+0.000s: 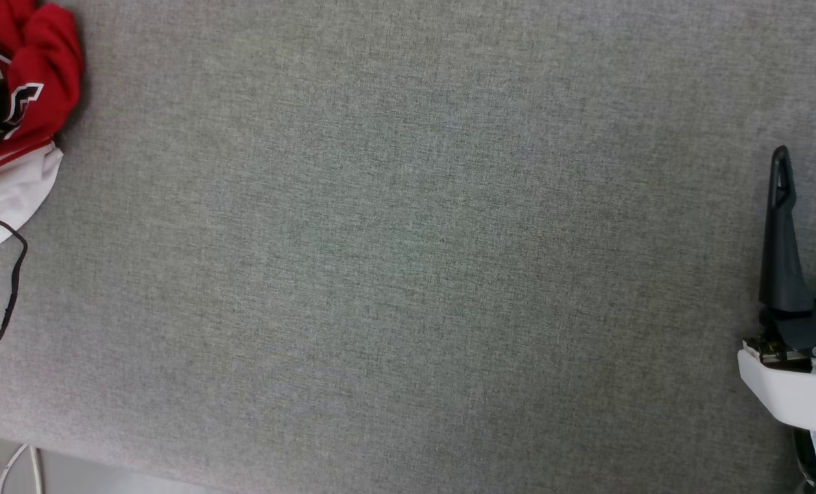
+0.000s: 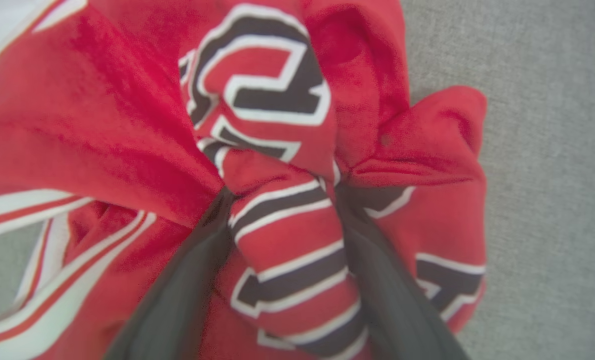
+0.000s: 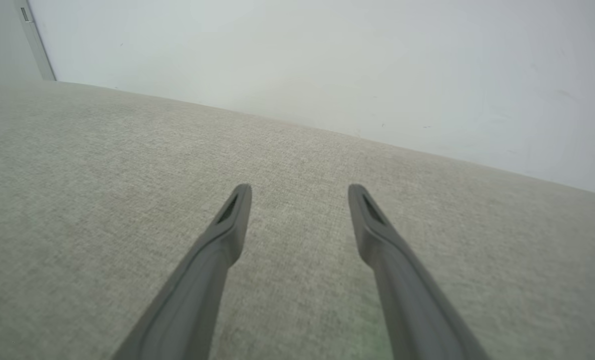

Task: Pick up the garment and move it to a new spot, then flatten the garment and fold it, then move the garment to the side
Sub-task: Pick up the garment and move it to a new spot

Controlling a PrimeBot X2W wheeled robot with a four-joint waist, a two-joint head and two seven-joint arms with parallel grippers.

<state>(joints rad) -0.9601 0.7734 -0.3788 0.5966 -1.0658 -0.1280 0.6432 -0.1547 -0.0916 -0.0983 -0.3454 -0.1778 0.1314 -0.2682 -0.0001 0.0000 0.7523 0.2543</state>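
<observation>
- Left wrist view first: the left gripper (image 2: 283, 192) has its dark fingers (image 2: 392, 290) spread wide. The tips are sunk into the crumpled red jersey T-shirt (image 2: 102, 125) with a fat lettered roll of cloth between them. I can make out no squeeze on it.
- That shirt looks soft, light and limp. I'd expect it to sag and trail from any single pinch, and a thin layer could slip free.
- Best hold, I'd say, is that thick bunched roll, several layers at once, rather than the white sleeve (image 1: 10, 199).
- Head view: the heap sits off to the robot's left on the grey woven surface (image 1: 408, 274), with a black cable (image 1: 12, 288) just beside it.
- The right gripper (image 3: 300, 192) hangs open and empty over bare grey cloth, well apart from the shirt.
</observation>
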